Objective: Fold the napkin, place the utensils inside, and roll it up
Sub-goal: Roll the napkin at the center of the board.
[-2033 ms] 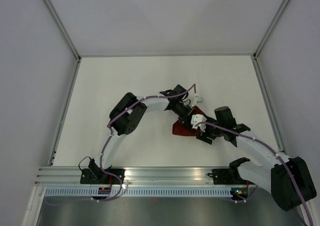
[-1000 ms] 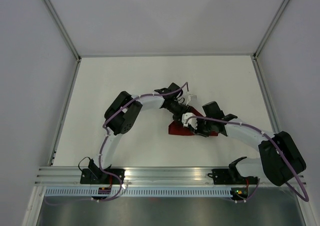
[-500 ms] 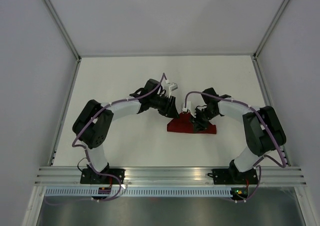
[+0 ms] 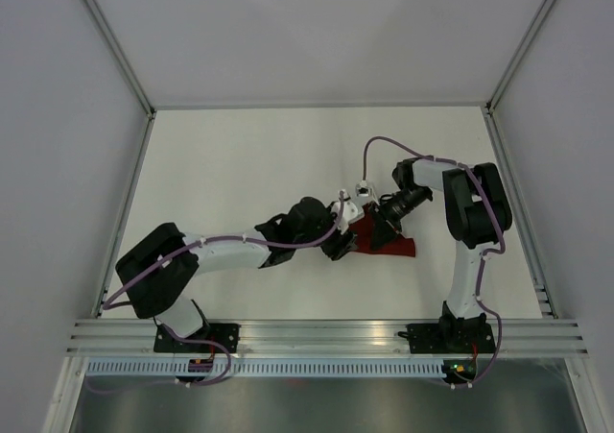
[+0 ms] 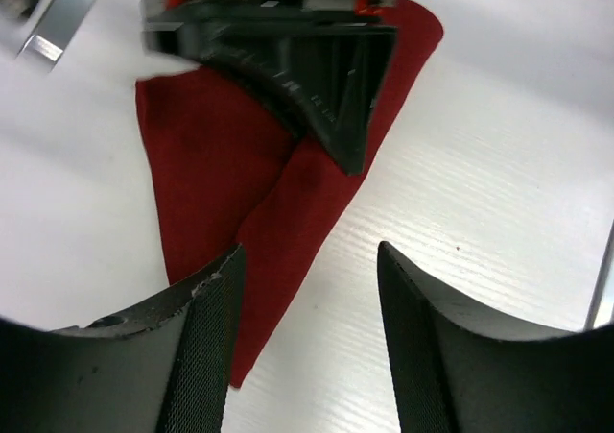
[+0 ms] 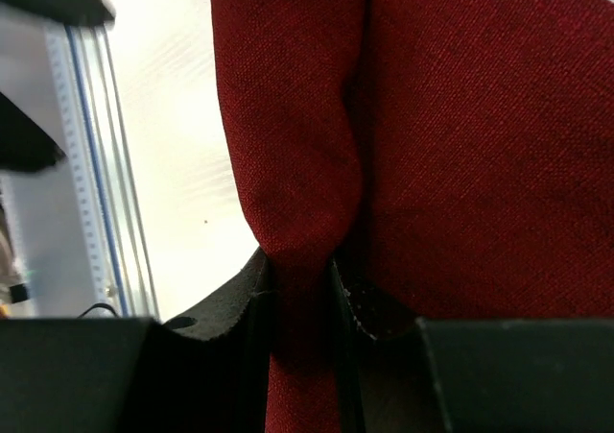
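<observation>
The napkin (image 4: 395, 245) lies folded and bunched on the white table, a dark red cloth right of centre. My right gripper (image 4: 377, 226) comes in from the back right and is shut on a raised fold of the napkin (image 6: 480, 116), pinched between its pads (image 6: 303, 281). My left gripper (image 4: 339, 244) is at the cloth's left end, low over the table. In the left wrist view its fingers (image 5: 305, 256) stand open over the napkin's (image 5: 206, 164) pointed edge, holding nothing, with the right gripper (image 5: 321, 78) just beyond. The utensils are out of view.
An aluminium rail (image 4: 317, 333) with both arm bases runs along the near edge, and it also shows in the right wrist view as a rail (image 6: 91, 164). Grey walls close the table in at the left, back and right.
My left arm has lifted a little at the napkin's left end, and its jaws have spread wider. My right arm has folded back to the right, and its jaws have closed on the cloth.
</observation>
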You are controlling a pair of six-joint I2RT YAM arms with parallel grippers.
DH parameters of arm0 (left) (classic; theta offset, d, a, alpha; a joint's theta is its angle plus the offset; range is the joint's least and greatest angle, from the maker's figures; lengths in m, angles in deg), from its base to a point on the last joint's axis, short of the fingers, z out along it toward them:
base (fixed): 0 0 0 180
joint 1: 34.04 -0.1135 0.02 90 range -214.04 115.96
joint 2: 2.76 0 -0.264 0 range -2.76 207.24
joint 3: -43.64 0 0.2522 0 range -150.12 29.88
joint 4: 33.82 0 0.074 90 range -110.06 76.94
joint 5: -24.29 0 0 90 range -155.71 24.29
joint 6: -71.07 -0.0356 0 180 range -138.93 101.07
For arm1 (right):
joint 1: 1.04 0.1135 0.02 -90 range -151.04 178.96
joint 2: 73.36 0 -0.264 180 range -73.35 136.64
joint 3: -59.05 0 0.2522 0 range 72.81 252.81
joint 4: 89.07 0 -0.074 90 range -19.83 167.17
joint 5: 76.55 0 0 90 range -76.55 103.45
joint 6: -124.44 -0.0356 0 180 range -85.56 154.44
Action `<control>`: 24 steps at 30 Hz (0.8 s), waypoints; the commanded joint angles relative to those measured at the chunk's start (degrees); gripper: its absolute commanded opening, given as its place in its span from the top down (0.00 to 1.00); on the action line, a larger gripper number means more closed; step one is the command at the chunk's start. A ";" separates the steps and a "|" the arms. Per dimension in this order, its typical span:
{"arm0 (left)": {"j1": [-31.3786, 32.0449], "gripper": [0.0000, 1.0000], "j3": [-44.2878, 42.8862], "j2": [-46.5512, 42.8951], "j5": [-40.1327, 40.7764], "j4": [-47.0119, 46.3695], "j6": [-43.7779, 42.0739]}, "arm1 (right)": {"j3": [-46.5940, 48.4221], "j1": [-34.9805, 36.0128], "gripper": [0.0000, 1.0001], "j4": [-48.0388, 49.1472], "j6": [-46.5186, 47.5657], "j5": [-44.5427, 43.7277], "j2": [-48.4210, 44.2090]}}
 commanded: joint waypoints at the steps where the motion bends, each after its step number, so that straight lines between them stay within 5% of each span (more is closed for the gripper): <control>1: 5.92 0.37 -1.02 2.06 11.20 -5.09 -16.64 | -0.71 0.31 0.80 -0.75 4.68 -5.48 5.00; 11: 11.12 0.32 -3.22 12.70 16.93 -10.44 -33.08 | 1.39 0.31 0.80 -2.42 4.77 -5.57 7.73; 18: 11.65 0.31 -4.89 15.08 14.74 -8.18 -33.97 | 3.33 0.23 0.80 -3.13 3.63 -5.65 9.40; 23: 11.48 0.46 -7.70 16.92 9.03 -1.41 -30.28 | 3.51 0.23 0.80 -2.34 2.92 -5.65 9.23; 24: 11.39 0.55 -9.36 17.62 7.02 2.08 -28.54 | 3.51 0.23 0.80 -1.90 2.49 -6.00 9.14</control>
